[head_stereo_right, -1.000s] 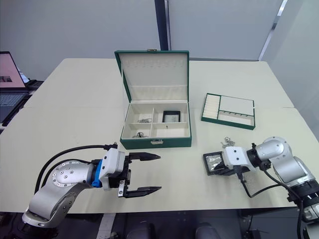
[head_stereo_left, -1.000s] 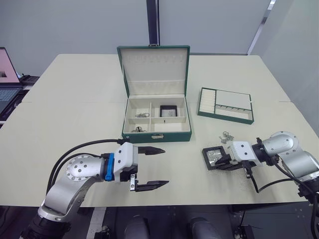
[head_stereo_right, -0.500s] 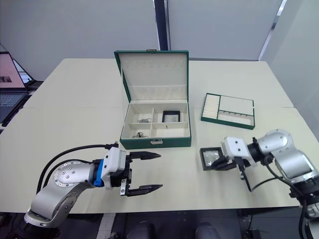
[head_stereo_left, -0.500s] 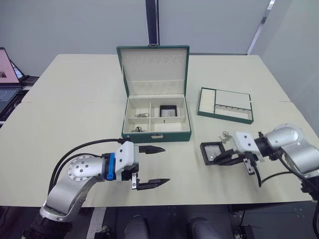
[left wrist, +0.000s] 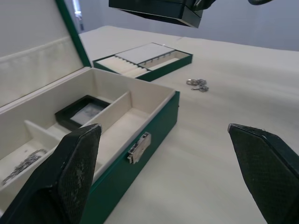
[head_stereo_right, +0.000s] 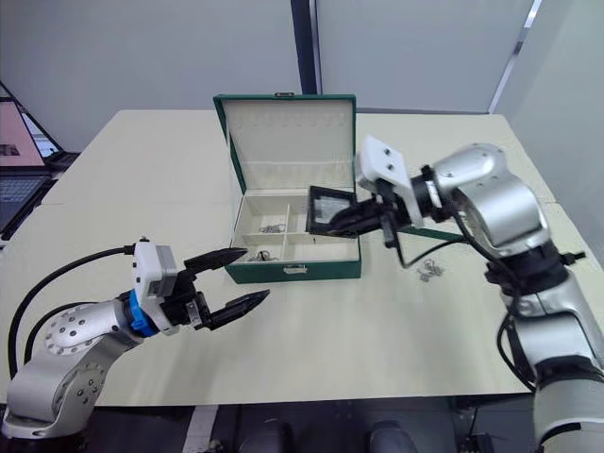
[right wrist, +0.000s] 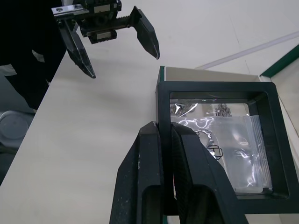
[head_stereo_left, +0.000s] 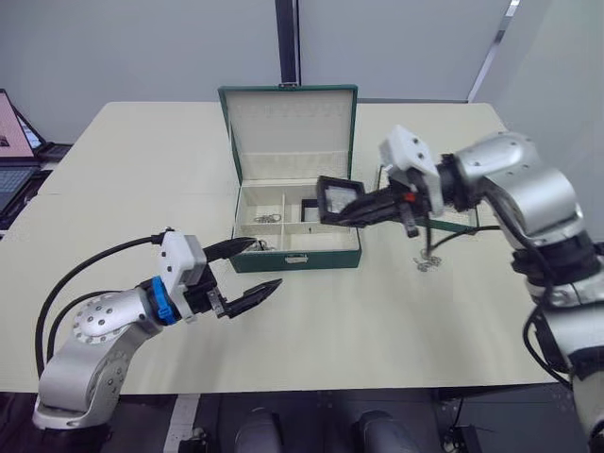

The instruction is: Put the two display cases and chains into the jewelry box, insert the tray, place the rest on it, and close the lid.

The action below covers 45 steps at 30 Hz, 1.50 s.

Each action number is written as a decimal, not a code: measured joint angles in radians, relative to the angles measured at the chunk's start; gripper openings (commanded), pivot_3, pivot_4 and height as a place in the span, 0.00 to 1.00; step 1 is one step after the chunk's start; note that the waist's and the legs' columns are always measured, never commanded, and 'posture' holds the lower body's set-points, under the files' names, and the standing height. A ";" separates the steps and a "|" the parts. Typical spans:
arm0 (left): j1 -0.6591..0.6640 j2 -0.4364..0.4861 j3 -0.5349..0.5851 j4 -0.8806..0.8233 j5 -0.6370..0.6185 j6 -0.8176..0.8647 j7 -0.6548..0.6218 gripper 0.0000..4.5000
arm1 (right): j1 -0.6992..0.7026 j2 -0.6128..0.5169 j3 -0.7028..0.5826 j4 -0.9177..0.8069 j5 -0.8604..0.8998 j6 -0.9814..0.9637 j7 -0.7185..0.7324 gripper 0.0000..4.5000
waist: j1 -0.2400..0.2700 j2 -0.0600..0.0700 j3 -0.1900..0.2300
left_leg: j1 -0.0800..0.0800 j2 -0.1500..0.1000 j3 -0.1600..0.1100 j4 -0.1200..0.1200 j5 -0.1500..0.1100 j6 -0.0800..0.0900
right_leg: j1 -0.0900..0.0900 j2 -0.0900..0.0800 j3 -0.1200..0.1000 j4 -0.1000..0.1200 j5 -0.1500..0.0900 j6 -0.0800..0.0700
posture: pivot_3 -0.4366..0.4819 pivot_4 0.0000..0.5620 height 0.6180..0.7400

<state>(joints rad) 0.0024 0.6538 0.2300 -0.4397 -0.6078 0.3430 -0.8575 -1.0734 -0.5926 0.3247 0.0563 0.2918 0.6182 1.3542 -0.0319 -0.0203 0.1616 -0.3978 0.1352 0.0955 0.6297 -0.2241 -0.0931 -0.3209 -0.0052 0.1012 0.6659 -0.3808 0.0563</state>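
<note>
The dark green jewelry box (head_stereo_left: pixel 297 260) stands open at mid-table, its lid (head_stereo_left: pixel 288 132) upright. One display case (left wrist: pixel 84 112) lies in its back right compartment, and chains (head_stereo_left: pixel 269 219) lie in the left compartments. My right gripper (head_stereo_left: pixel 351 212) is shut on the edge of the second display case (head_stereo_left: pixel 340 198), which hangs tilted above the box's right side. My left gripper (head_stereo_left: pixel 266 262) is open just in front of the box's left corner, holding nothing. The tray (left wrist: pixel 140 63) sits right of the box, partly behind my right arm. The rest, a small silver cluster (head_stereo_left: pixel 427 262), lies in front of the tray.
The pale table (head_stereo_left: pixel 142 189) stretches wide to the left of the box and in front of it. A laptop (head_stereo_left: pixel 9 142) sits off the table's far left edge.
My right gripper has lifted the display case off the table and carried it left and up to above the box. My left gripper has swung towards the box's front left corner.
</note>
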 measured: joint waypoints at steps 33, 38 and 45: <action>0.054 -0.108 0.025 -0.042 0.004 -0.006 0.198 1.00 | -0.294 0.379 0.132 0.956 -0.285 -0.277 0.136 0.00 | -0.005 0.000 0.000 | -0.001 0.000 0.014 0.000 0.000 0.000 | -0.014 0.000 0.012 0.013 -0.001 -0.001 | 0.48 0.27 1.00; 0.065 -0.109 0.020 -0.042 0.019 -0.006 0.204 1.00 | -0.311 0.397 0.121 1.031 -0.325 -0.324 0.122 0.00 | -0.010 0.000 0.000 | -0.001 0.000 0.016 0.000 0.000 0.000 | -0.015 0.000 0.014 0.013 -0.001 -0.001 | 0.48 0.27 1.00; 0.065 -0.109 0.017 -0.042 0.025 -0.006 0.213 1.00 | -0.323 0.413 0.092 1.086 -0.367 -0.366 0.102 0.00 | -0.016 0.000 0.000 | -0.001 0.000 0.016 0.000 0.000 0.000 | -0.015 0.000 0.014 0.013 -0.001 -0.001 | 0.48 0.27 1.00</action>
<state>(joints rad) 0.0671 0.5450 0.2472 -0.4821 -0.5829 0.3371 -0.6448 -1.3964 -0.1795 0.4163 1.1419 -0.0748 0.2518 1.4558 -0.0476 -0.0205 0.1615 -0.3988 0.1355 0.1114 0.6293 -0.2239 -0.0934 -0.3361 -0.0050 0.1154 0.6787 -0.3815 0.0552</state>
